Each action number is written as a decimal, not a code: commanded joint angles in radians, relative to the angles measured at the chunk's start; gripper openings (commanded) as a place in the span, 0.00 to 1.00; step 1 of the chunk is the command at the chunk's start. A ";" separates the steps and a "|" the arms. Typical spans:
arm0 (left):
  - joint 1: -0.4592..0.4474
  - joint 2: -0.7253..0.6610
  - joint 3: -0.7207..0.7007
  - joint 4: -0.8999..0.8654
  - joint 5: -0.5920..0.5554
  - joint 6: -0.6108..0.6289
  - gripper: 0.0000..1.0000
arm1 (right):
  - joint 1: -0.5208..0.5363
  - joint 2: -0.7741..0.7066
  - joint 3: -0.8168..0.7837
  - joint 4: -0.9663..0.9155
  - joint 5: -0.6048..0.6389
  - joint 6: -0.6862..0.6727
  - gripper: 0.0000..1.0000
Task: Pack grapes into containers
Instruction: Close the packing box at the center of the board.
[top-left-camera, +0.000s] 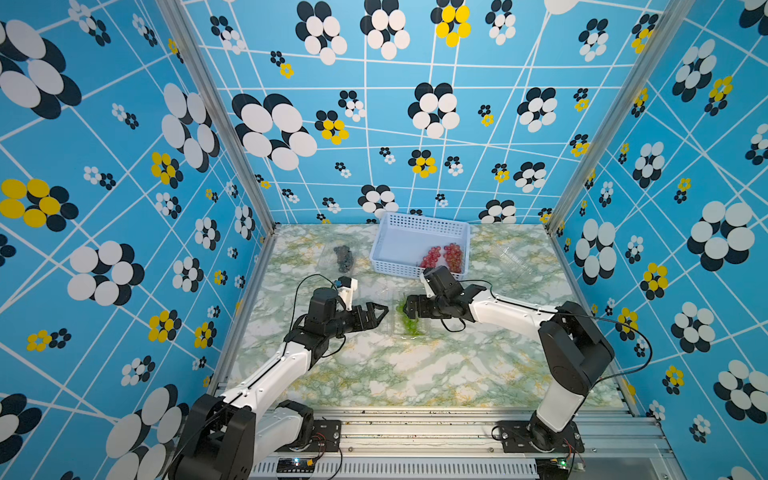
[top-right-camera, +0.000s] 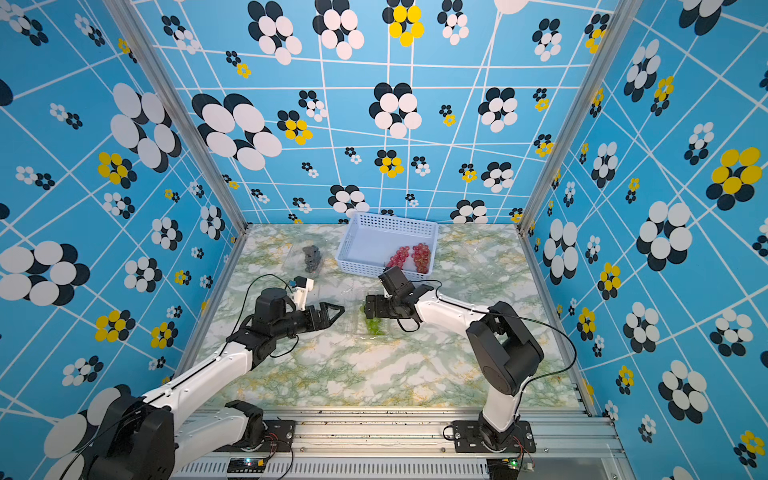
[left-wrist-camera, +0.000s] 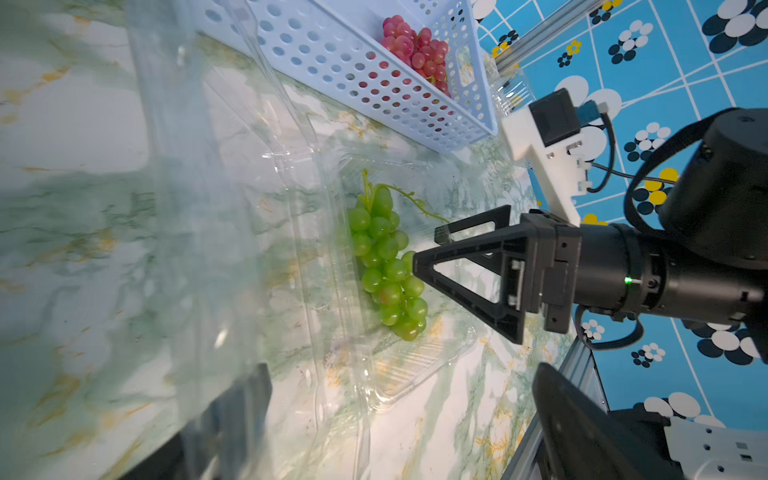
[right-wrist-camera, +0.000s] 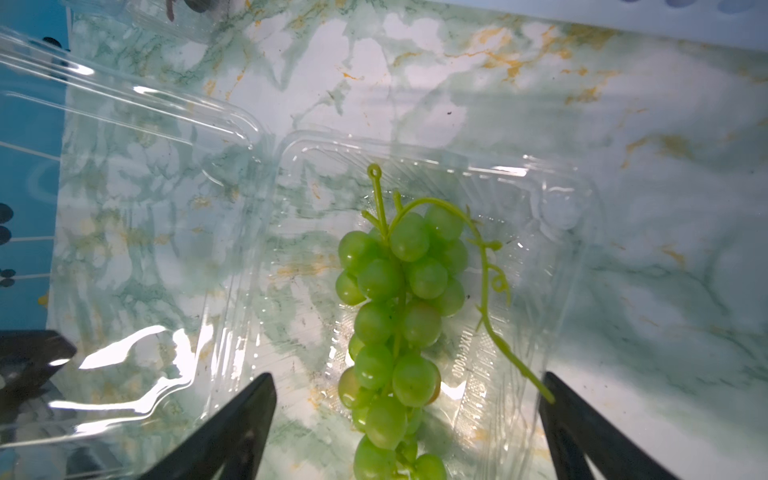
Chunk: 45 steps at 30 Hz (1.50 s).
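A light green bunch of grapes (top-left-camera: 409, 323) (right-wrist-camera: 399, 316) lies in the tray of an open clear container (right-wrist-camera: 552, 216) at mid-table. My right gripper (right-wrist-camera: 407, 374) (top-left-camera: 408, 307) is open and low over the tray, its fingers on either side of the bunch's end. My left gripper (top-left-camera: 377, 313) (left-wrist-camera: 401, 395) is open beside the container's clear lid (left-wrist-camera: 199, 208); one of its fingers (left-wrist-camera: 249, 395) shows through the plastic. Two red-pink bunches (top-left-camera: 442, 255) (left-wrist-camera: 415, 50) lie in the basket. A dark bunch (top-left-camera: 344, 255) (top-right-camera: 311, 257) sits in a clear container at back left.
The light-blue perforated basket (top-left-camera: 415, 220) (left-wrist-camera: 332, 62) stands at the back middle, just beyond the right wrist. Another clear container (top-left-camera: 515, 257) stands at the back right. Patterned walls close in the table on three sides.
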 joint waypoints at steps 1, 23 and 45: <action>-0.039 -0.017 0.049 -0.037 -0.045 0.020 1.00 | -0.016 -0.027 -0.009 0.021 -0.024 0.027 0.99; -0.299 0.288 0.191 0.200 -0.168 -0.042 0.99 | -0.184 -0.249 -0.213 0.040 -0.057 0.026 0.99; -0.309 0.333 0.092 0.287 -0.217 -0.079 0.99 | -0.216 -0.207 -0.301 0.219 -0.199 0.099 0.99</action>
